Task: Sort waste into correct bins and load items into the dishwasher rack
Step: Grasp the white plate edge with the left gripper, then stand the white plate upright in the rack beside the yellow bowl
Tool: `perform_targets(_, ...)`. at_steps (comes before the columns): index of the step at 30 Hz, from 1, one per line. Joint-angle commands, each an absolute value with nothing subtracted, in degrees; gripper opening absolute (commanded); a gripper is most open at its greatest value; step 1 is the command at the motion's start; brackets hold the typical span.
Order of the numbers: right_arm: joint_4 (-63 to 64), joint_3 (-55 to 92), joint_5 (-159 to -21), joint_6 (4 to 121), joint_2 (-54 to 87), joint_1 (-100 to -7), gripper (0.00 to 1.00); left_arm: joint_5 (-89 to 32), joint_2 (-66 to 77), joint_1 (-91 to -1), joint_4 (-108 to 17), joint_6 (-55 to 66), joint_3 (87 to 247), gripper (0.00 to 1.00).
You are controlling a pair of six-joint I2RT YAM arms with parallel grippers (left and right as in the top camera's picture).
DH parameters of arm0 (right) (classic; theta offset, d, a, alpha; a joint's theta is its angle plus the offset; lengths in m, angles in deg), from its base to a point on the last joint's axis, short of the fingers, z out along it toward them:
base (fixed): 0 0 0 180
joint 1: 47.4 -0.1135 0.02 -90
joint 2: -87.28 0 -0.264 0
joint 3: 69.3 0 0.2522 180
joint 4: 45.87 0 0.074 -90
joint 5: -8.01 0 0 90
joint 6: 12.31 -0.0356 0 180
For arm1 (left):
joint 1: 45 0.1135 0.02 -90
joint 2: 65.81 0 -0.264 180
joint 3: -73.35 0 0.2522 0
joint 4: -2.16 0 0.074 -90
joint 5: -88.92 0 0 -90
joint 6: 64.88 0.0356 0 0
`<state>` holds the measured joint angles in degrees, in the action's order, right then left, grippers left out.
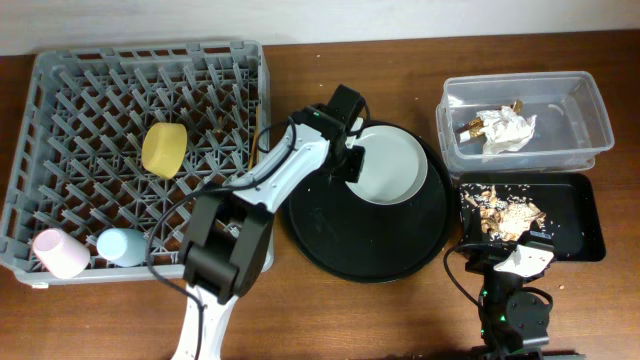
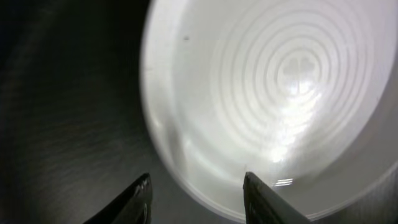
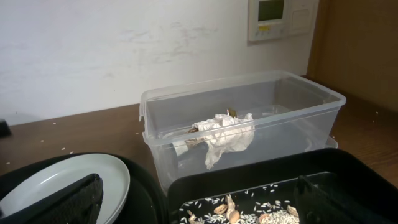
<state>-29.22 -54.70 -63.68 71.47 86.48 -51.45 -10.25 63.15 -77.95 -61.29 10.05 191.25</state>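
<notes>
Dishwasher rack [image 1: 40,150], grey, pegged, at the far left of the wooden table [image 1: 610,320]. It holds a yellow bowl [image 1: 165,150] lying tipped on its side toward the middle, and a pink cup [image 1: 60,252] and a light-blue cup [image 1: 122,245] side by side in the near left corner. Round black tray [image 1: 330,245], centre of the table, just right of the rack. A pale round plate [image 1: 395,168] lies flat on its far right part. Left gripper [image 1: 352,160], reaching over the tray to the plate's left edge. Its wrist view shows the jaws parted, one finger [image 2: 138,198] above the black tray and the other above the plate's rim, gripping nothing. I cannot tell whether either finger touches. Clear tub [image 1: 592,100], far right, containing a crumpled white napkin [image 1: 510,130] with a brown-gold wrapper [image 1: 474,125] against its left side. Black rectangular tray [image 1: 580,220], directly in front of the tub, with brownish food scraps [image 1: 500,210] and pale grains strewn over its left half. Right gripper [image 1: 525,255], raised at the near edge of this black tray, facing the tub. Its fingers are spread wide, with nothing between them. From its wrist camera the plate [image 3: 56,183] shows at the left, the tub [image 3: 298,93] and napkin [image 3: 227,134] ahead, and the scraps [image 3: 249,208] below.
</notes>
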Motion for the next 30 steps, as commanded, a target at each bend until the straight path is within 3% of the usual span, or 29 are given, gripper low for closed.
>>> perform_targets(1, -29.15, -55.23, -63.79, 71.27, 86.92, -51.13, 0.99, -16.8, 66.43, -77.86, -60.22, 6.44, 191.23, 0.46)
perform_targets(4, -29.17, -55.23, -63.79, 71.27, 86.92, -51.13, 0.98, -15.32, 68.75, -77.86, -59.69, 6.31, 191.23, 0.25)
perform_targets(5, -29.15, -55.23, -63.77, 71.27, 86.92, -51.13, 0.99, -14.03, 69.45, -77.73, -60.79, 6.36, 191.21, 0.05)
perform_targets(6, -29.15, -55.23, -63.79, 71.27, 86.92, -51.13, 0.98, -13.94, 69.27, -77.44, -61.29, 6.36, 191.32, 0.0)
perform_targets(13, -29.15, -55.23, -63.79, 71.27, 86.92, -51.13, 0.99, -12.72, 52.6, -67.24, -68.94, 9.22, 196.15, 0.0)
perform_targets(15, -29.17, -55.23, -63.79, 71.27, 86.92, -51.13, 0.98, -4.76, 45.47, -63.26, -72.04, 11.47, 196.15, 0.0)
perform_targets(18, -29.15, -55.23, -63.79, 71.27, 86.92, -51.13, 0.99, 21.07, 34.34, -56.59, -77.88, 12.19, 196.15, 0.0)
perform_targets(21, -29.15, -55.23, -63.79, 71.27, 86.92, -51.13, 0.99, 35.35, 31.44, -51.91, -79.65, 15.6, 196.15, 0.0)
perform_targets(26, -29.17, -55.23, -63.79, 71.27, 86.92, -51.13, 0.98, 49.95, 34.34, -50.71, -79.49, 15.76, 193.83, 0.0)
perform_targets(30, -29.17, -55.23, -63.79, 71.27, 86.92, -51.13, 0.99, 49.38, 38.85, -51.24, -77.92, 13.85, 191.08, 0.0)
